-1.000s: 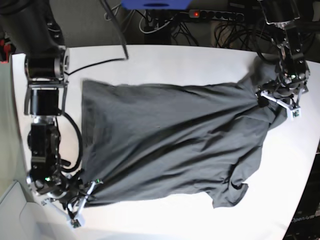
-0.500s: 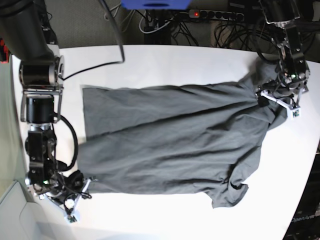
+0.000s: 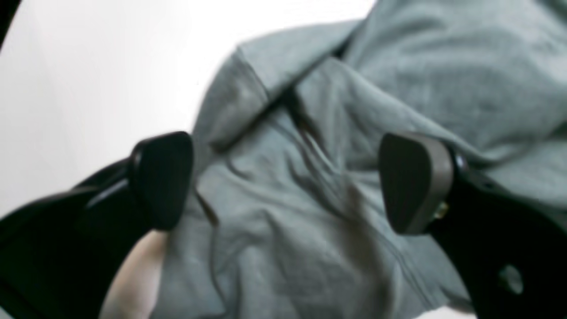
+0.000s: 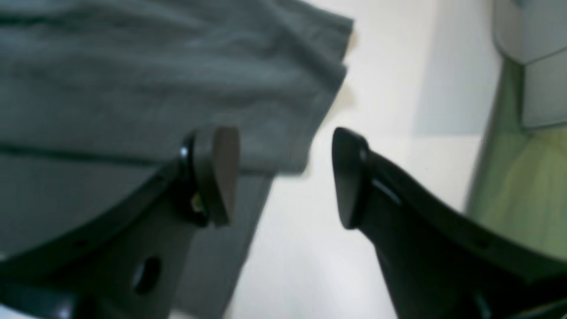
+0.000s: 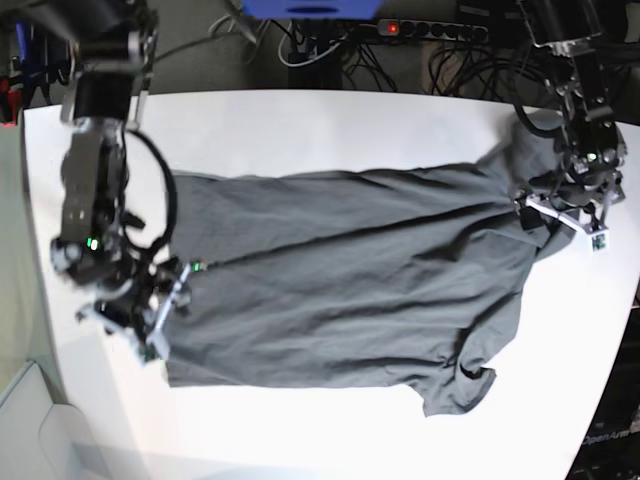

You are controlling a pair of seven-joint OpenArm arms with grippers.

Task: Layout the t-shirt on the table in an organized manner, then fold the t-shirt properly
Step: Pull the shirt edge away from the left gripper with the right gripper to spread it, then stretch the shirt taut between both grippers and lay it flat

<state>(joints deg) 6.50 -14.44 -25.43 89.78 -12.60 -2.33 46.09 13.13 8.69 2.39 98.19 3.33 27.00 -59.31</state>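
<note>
My right gripper (image 4: 283, 177) stands with its jaws apart and nothing between them, one pad over the hem corner of the t-shirt (image 5: 340, 290), the other over bare worktop (image 5: 330, 120). My left gripper (image 3: 283, 181) is spread wide above bunched, creased cloth near a seam at the far end of the shirt, gripping nothing that I can see.

The shirt lies spread across the middle of the worktop, one sleeve near the front edge, the collar end heaped under the left gripper and reaching toward the worktop's edge.

My worries: the heaped end could get pinched through several layers if I close there, dragging the whole body askew. On the right side, a close from this position may catch only a sliver of hem, which I judge would slip out. Deep wrinkles across the body would fold in crooked.
</note>
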